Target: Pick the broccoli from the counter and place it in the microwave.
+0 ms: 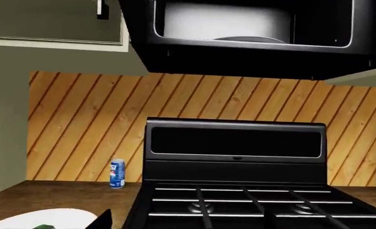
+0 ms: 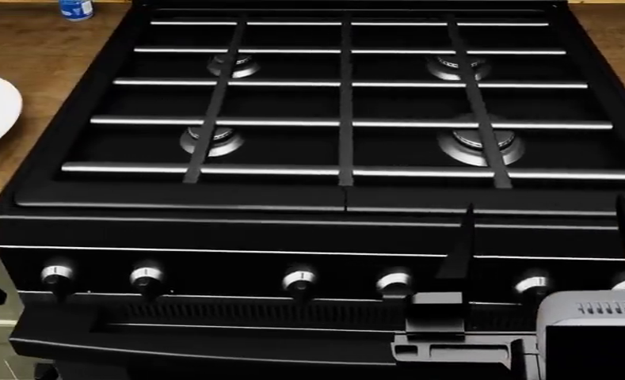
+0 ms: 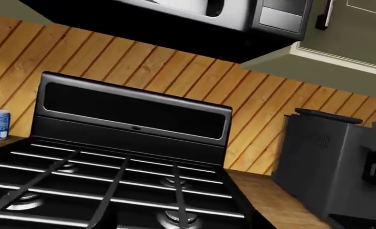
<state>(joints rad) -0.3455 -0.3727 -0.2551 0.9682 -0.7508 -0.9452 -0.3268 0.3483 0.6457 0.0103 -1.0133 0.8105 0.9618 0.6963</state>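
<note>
Step in hand: the approach, judged from the pictures; nothing is held and the small dark-green lumpy broccoli floret [image 1: 45, 226] lies untouched.
Right gripper [image 2: 545, 237]: in the head view two thin black fingers stand up at about 4 o'clock in front of the stove knobs, spread apart with nothing between them.
Left gripper: only a dark sliver of arm shows at the head view's 8 o'clock edge; its fingers cannot be told as spread or pressed together.
Broccoli's place: a green sliver on the round white plate [image 1: 41, 218], on the counter left of the stove, seen only in the left wrist view.
Next move: it calls for the left arm to drop toward the plate at 9 o'clock and centre over the floret.
Surface: brown wood-grain butcher-block counter [image 2: 32, 47] flanks the black gas stove top [image 2: 344, 119] with four burners.
Farther back: a blue-and-white can [image 1: 117, 173] stands by the slanted wood-plank backsplash [image 1: 79, 124].
Overhead: the black microwave [image 1: 251, 28] hangs at 12 o'clock, its pale cavity apparently open.
</note>
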